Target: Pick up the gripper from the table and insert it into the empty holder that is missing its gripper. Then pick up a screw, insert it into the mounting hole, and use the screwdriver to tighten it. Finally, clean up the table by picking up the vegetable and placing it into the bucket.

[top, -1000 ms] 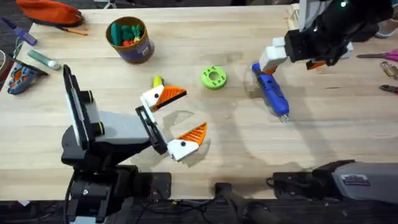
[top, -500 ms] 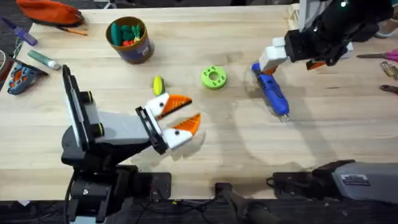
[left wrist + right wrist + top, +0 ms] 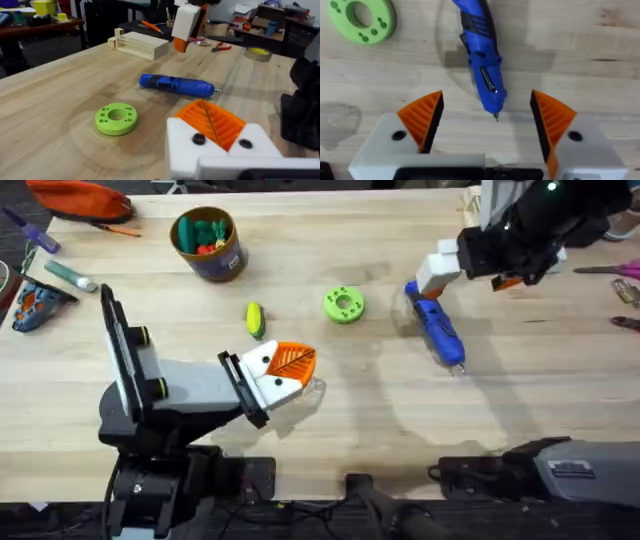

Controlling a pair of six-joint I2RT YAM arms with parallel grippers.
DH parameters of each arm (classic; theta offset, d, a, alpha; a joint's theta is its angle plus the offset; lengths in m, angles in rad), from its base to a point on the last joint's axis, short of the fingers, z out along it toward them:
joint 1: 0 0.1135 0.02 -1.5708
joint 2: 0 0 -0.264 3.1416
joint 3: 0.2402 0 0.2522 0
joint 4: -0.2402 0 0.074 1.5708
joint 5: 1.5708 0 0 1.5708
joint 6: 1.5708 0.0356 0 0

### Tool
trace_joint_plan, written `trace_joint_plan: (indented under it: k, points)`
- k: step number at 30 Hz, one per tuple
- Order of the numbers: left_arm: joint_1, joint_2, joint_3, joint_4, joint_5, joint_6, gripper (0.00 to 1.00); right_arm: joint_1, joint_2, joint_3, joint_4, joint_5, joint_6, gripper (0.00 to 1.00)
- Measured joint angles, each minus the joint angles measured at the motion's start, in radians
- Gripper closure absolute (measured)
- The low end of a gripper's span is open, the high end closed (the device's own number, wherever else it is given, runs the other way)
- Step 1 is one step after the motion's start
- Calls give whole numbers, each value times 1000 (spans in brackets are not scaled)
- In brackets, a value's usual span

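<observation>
1. Reading any writing proves impossible: the screwdriver (image 3: 481, 65) bears a small pale mark on its blue body in the right wrist view, too small to make out.
2. It is a blue pen-shaped tool with a thin metal bit, lying flat on the wooden table (image 3: 400, 420), just beside the green disc (image 3: 343, 305) and apart from it.
3. The right gripper (image 3: 487, 122) hangs above the screwdriver with its orange ribbed pads (image 3: 422, 117) spread wide, one on each side of the bit end, holding nothing.
4. The left gripper (image 3: 283, 372) is held well above the table near the middle, its two orange pads pressed together face to face with nothing between them.
5. The vegetable (image 3: 255, 318), small, oblong and yellow-green, lies on the table just beyond the left gripper, between the bucket (image 3: 208, 245) and the green disc.
6. The bucket, round and brown-gold with a dark band, stands toward the far left of the table and holds small green and red-orange pieces.
7. A grey-green marker (image 3: 68, 274) lies near the table's left edge.
</observation>
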Motion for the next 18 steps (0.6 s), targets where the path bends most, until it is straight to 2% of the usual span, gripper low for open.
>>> trace_joint_plan:
  k: [5, 6, 8, 18]
  points:
    - [0, 0, 0, 0, 0, 0, 993, 0, 46, 0, 42, -2, -34, 10]
    - [0, 0, 0, 0, 0, 0, 993, 0, 104, -5, 104, -35, -70, 10]
    - [0, 0, 0, 0, 0, 0, 993, -1, 123, -26, 151, -53, -81, 10]
    - [0, 0, 0, 0, 0, 0, 993, -27, 127, -129, 262, -70, -172, 9]
